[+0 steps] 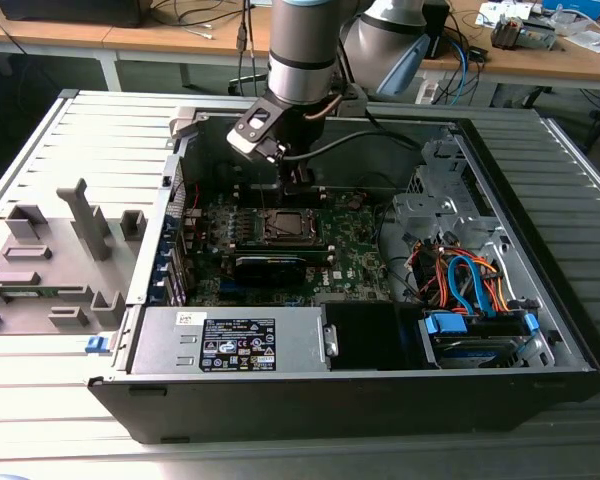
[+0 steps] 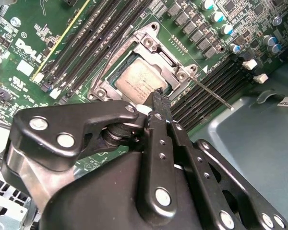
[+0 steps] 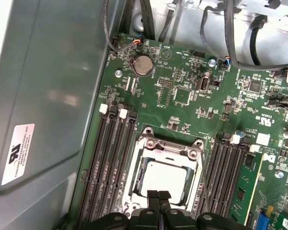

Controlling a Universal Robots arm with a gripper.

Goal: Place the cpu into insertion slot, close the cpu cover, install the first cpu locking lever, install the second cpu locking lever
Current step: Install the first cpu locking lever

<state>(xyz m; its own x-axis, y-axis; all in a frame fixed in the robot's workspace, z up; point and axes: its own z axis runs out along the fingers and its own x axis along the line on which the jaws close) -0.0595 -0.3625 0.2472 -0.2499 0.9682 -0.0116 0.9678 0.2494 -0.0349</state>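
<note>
Scene: an open computer case lay on a slatted grey table, filling the middle and right of the exterior view.
Arm: it came down from the upper centre of the exterior view into the case.
Gripper: the gripper hung just above the insertion slot, a little above the middle of the exterior view.
Fingers: in both wrist views the gripper had its two black fingertips pressed together, with nothing between them; the tips sat over one edge of the cpu.
Cpu: the cpu lay flat in the slot, silver-grey top up.
Cpu cover: the cpu cover lay down flat around the chip, which showed through its cut-out centre.
Lever: a thin silver lever rod stuck out from a corner of the socket across the black memory slots.
Board: a green circuit board surrounded the socket.
Other: a grey power supply sat at the lower centre of the exterior view.
</note>
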